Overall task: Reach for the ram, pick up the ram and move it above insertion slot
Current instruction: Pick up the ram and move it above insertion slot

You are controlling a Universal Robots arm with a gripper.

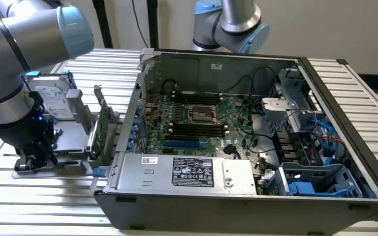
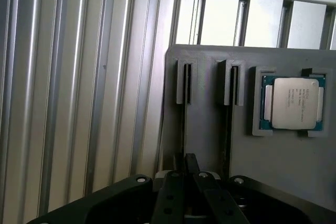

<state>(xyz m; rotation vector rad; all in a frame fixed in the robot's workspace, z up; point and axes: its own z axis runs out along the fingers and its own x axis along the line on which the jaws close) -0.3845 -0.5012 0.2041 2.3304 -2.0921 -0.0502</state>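
Note:
My gripper is down on the grey holder plate at the exterior view's left, beside the open computer case. In the wrist view the gripper has its two black fingers pressed together on a thin dark strip seen edge-on. That strip is the ram; it runs from the fingers to one slotted post of the holder plate. The arm hides the ram in the exterior view. The dark memory slots lie on the motherboard inside the case.
A tall green expansion card stands upright between my gripper and the case wall. A silver hard drive stands behind the gripper. A processor chip sits in a recess of the holder. A second arm stands behind the case.

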